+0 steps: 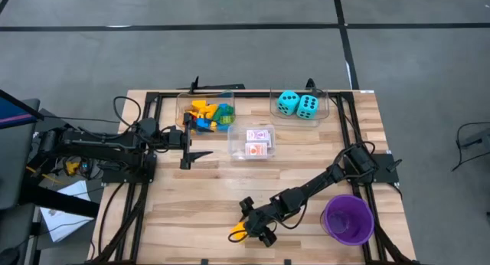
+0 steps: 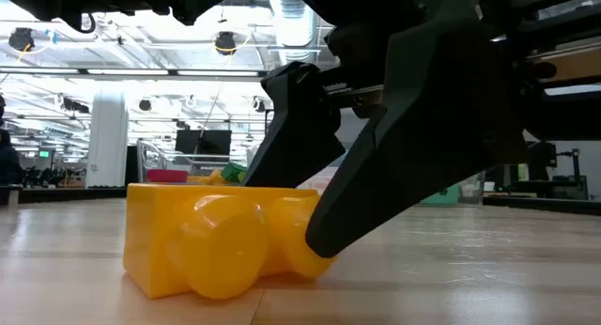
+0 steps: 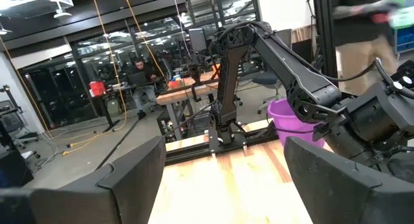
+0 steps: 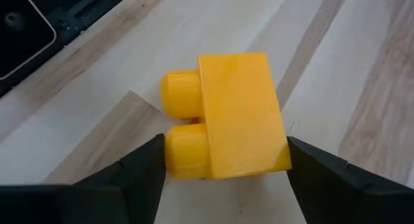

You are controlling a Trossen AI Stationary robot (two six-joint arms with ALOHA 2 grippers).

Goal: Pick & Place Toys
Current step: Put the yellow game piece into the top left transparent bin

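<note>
A yellow two-stud brick (image 4: 239, 114) lies on its side on the wood table near the front edge (image 1: 237, 234), its studs pointing level. My right gripper (image 4: 223, 153) reaches down over it, one finger on each side of the brick. The low view shows the brick (image 2: 188, 231) close up with the dark fingers (image 2: 394, 156) against it. My left gripper (image 1: 186, 146) hovers open over the table's left half, near the bins, and holds nothing. My right gripper has the yellow brick between its two fingers. One fingertip meets the nearer stud (image 4: 171, 153) and the other meets the opposite flat side at its near corner (image 4: 282, 149). The fingers slant down from the table's right. The brick rests on the table.
Three clear bins stand at the back: one with mixed bricks (image 1: 205, 113), one with two turquoise dice (image 1: 298, 104), one with card packs (image 1: 259, 141). A purple cup (image 1: 348, 217) stands front right, beside my right arm. Bare wood lies in the middle.
</note>
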